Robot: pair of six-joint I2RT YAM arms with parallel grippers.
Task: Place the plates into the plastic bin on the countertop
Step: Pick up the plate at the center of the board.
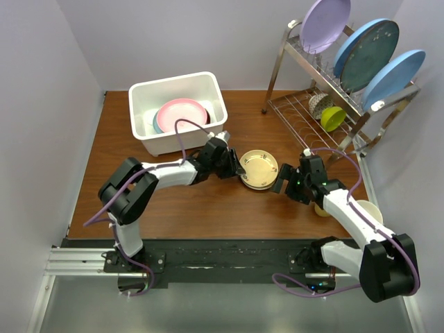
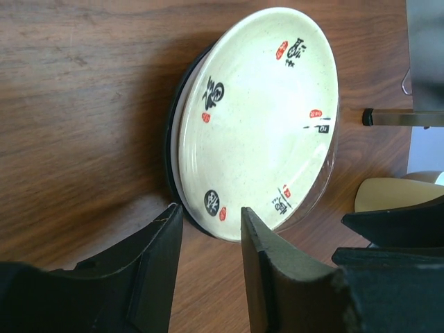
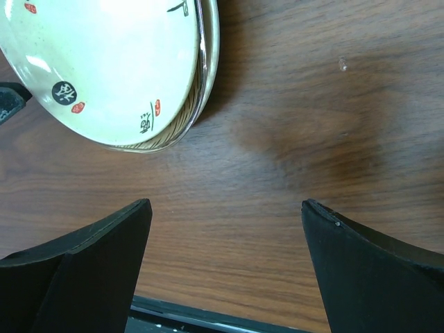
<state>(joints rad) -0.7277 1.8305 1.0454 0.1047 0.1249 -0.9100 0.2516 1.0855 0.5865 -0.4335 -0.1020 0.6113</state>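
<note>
A small tan plate (image 1: 258,168) with red and black characters (image 2: 260,118) lies on top of other plates on the dark wood countertop (image 1: 187,208). My left gripper (image 1: 236,168) (image 2: 210,208) is at its left rim. The jaws are narrow, with the rim between the fingertips and a slim gap still showing. My right gripper (image 1: 281,184) (image 3: 225,205) stands wide open over bare wood just right of the plate (image 3: 104,69). The white plastic bin (image 1: 173,84) at the back left holds a pink plate (image 1: 182,114) on a pale blue one.
A chrome wire rack (image 1: 312,76) stands at the back right with an upright lilac plate (image 1: 325,24), two upright blue plates (image 1: 366,54) and a yellow cup (image 1: 333,118). A cream cup (image 1: 364,208) sits beside my right arm.
</note>
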